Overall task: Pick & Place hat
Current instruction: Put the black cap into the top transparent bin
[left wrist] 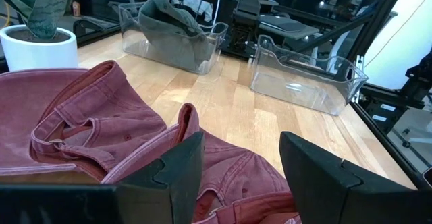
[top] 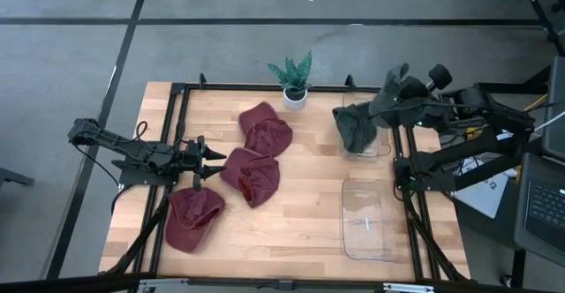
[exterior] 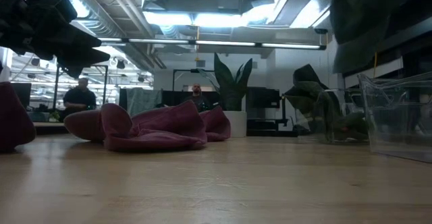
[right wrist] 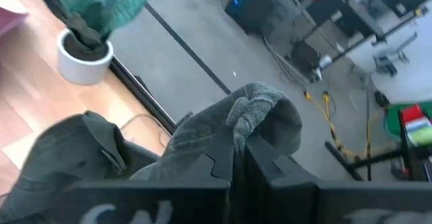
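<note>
Right gripper (top: 385,106) clamps dark green fabric hat (top: 357,127), raised above far clear plastic bin (top: 381,143); another dark green hat lies in bin. Second clear bin (top: 366,222) nearer table front. Left gripper (top: 212,156) fingers spread, holding nothing, tips just beside maroon fabric hat (top: 252,176); another maroon hat (top: 193,218) just beside it.

In the low view, a maroon hat (exterior: 12,119) is cut off by the picture's left edge, and the clear bin (exterior: 398,119) by its right edge. The dark green hat (exterior: 368,18) hanging overhead runs out of frame at the top, so what holds it there is unseen. Two people (exterior: 81,96) far behind the tabletop (exterior: 216,183) are too small and dim to make out.
</note>
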Robot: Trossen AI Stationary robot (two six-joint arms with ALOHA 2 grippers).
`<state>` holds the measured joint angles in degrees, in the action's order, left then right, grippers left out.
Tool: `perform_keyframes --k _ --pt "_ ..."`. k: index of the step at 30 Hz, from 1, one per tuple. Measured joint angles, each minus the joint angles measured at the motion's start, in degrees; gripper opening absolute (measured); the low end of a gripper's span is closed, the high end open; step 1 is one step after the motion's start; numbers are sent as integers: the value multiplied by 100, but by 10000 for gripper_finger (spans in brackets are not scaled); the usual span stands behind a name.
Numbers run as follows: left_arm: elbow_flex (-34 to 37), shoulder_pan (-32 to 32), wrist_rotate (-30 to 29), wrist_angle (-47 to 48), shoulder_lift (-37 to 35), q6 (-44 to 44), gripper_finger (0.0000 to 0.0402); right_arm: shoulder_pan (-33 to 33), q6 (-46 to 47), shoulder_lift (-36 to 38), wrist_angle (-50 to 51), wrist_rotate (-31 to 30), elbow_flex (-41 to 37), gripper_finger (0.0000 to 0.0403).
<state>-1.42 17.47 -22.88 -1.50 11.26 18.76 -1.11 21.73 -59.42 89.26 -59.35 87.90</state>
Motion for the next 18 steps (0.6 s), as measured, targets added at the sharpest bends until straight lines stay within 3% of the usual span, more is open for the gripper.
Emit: perform_keyframes --k 7,18 --pt "1 -2 0 0 -1 0 190 221 258 81 71 100 -338 10" --pt "1 0 0 0 -1 0 190 653 298 245 67 357 -1696 10"
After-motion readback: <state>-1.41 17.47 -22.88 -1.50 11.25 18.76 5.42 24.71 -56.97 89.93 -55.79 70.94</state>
